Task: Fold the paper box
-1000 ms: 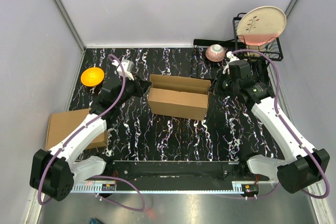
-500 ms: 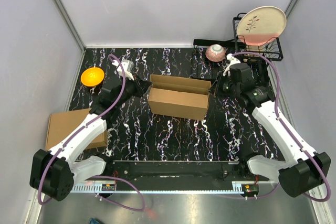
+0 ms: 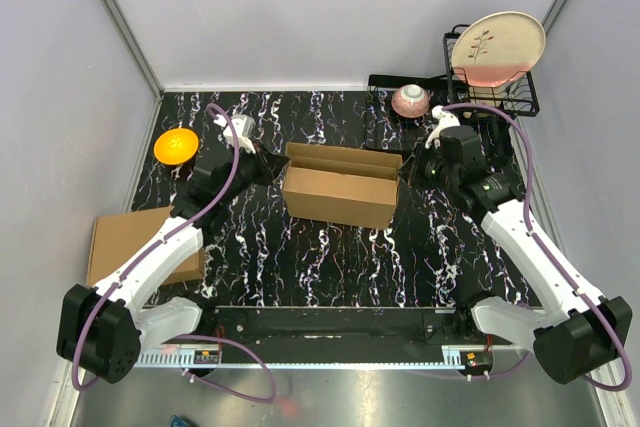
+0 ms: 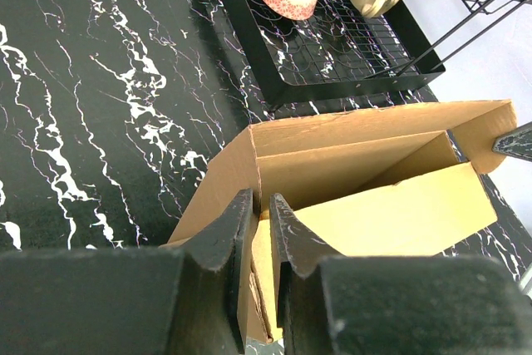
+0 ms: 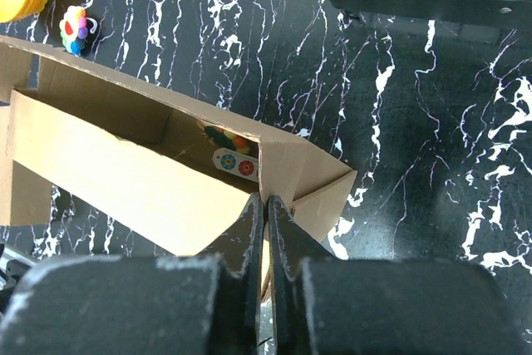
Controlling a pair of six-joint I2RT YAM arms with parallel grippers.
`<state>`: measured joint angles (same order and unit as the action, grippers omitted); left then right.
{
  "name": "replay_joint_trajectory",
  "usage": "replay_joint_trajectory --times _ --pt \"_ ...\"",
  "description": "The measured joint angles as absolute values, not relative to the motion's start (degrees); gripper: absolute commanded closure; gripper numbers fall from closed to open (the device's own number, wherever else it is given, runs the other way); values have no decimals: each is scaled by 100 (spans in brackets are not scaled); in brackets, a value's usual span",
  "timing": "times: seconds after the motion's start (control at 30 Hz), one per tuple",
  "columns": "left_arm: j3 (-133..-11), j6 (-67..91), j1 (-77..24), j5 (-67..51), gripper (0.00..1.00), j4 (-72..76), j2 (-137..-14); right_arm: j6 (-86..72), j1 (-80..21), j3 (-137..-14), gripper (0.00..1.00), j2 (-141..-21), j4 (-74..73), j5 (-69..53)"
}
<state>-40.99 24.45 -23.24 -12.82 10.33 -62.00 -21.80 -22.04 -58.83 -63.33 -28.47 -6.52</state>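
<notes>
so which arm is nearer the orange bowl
Left. The left arm grips the paper box at its left end, just right of the orange bowl; the right arm grips the box's right end, farther off.

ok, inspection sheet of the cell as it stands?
Surface: black marbled table, no spills seen.
Job's things: paper box mid-table, upright, top open.
Clutter: orange bowl far left; second carton at left edge; pink bowl in black tray; plate in rack.
Grippers: left gripper shut on the box's left end; right gripper shut on its right end.
Cables: purple cables along both arms, off the box.
Surroundings: grey walls.
</notes>
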Motion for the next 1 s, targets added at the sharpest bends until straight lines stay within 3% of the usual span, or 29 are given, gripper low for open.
replay_joint_trajectory --times 1.0 --pt "-4099 2491 -2390 -1350 85 969 -6318 -1603 -2259 -6237 100 -6414 -3481 -390"
